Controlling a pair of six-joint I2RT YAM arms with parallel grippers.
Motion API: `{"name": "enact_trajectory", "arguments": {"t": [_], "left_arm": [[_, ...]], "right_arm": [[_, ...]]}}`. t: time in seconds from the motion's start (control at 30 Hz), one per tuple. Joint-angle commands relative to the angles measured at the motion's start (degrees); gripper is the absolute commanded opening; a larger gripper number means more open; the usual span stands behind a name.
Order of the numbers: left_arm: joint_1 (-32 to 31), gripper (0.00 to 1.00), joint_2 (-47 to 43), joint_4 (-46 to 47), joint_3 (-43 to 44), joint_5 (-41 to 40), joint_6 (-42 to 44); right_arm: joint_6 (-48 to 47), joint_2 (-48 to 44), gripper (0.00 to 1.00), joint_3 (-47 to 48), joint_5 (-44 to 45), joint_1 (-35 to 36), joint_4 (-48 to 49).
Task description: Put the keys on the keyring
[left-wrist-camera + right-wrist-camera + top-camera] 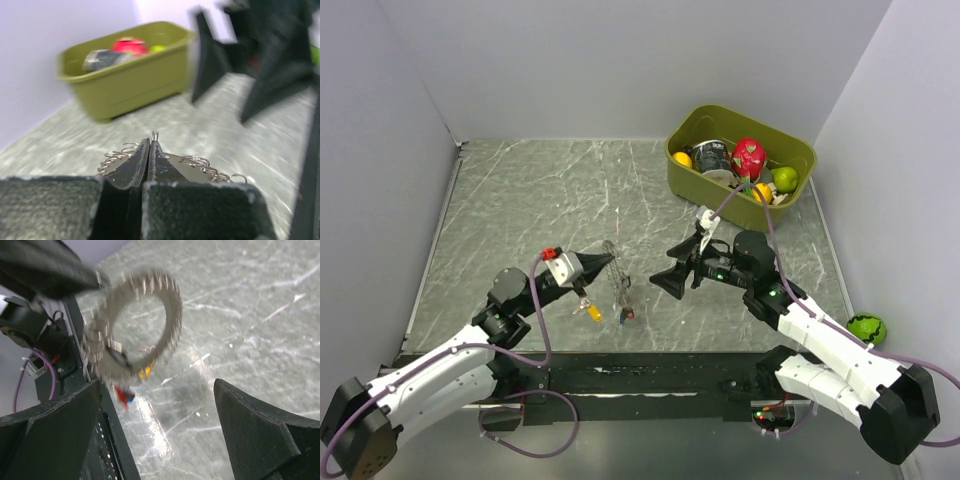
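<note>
My left gripper [607,260] is shut on the keyring [618,278], a thin metal ring strung with many small wire loops, held edge-up above the table. In the left wrist view the shut fingers [145,160] pinch the ring's wire [155,135]. In the right wrist view the ring [170,305] is blurred, with a black-capped key [117,358], a yellow-capped key [145,372] and red and blue caps [122,395] low on it; whether they hang on the ring I cannot tell. The yellow cap [593,313] shows below my left gripper. My right gripper [662,266] is open and empty, just right of the ring, facing it.
An olive bin [790,185] with fruit and a dark cup stands at the back right and shows in the left wrist view [125,85]. A green ball [866,328] lies beyond the table's right edge. Grey walls close in the table on three sides.
</note>
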Motion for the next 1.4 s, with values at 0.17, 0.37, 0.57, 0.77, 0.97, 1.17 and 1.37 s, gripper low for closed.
{"name": "enact_trajectory", "arguments": {"t": [0.17, 0.37, 0.57, 0.77, 0.97, 1.17, 1.37], "left_arm": [[1.73, 0.01, -8.24, -11.11, 10.39, -23.30, -2.03], [5.50, 0.01, -10.09, -17.27, 14.35, -28.93, -1.58], [11.83, 0.01, -11.23, -19.21, 16.72, -30.34, -4.30], [15.00, 0.01, -10.79, -20.79, 19.36, -32.18, -4.84], [16.05, 0.01, -12.20, -21.40, 20.59, -36.31, -3.70], [16.41, 0.01, -14.13, -20.18, 19.98, -37.73, -2.82], [16.41, 0.01, -14.13, -19.47, 18.66, -34.21, -4.31]], "right_arm": [[-0.73, 7.74, 1.00, 3.76, 3.95, 2.15, -3.06], [-3.63, 21.33, 1.00, 13.51, 13.63, 12.44, -11.23], [-2.76, 36.80, 0.98, 26.15, 19.43, 19.90, -15.81], [-1.26, 49.99, 0.88, 37.49, 23.30, 25.45, -20.91], [1.72, 58.71, 0.72, 46.91, 26.38, 29.50, -26.54], [2.96, 62.50, 0.63, 49.65, 29.54, 31.26, -28.64], [2.43, 64.17, 0.60, 49.74, 32.10, 31.61, -29.97]]}}
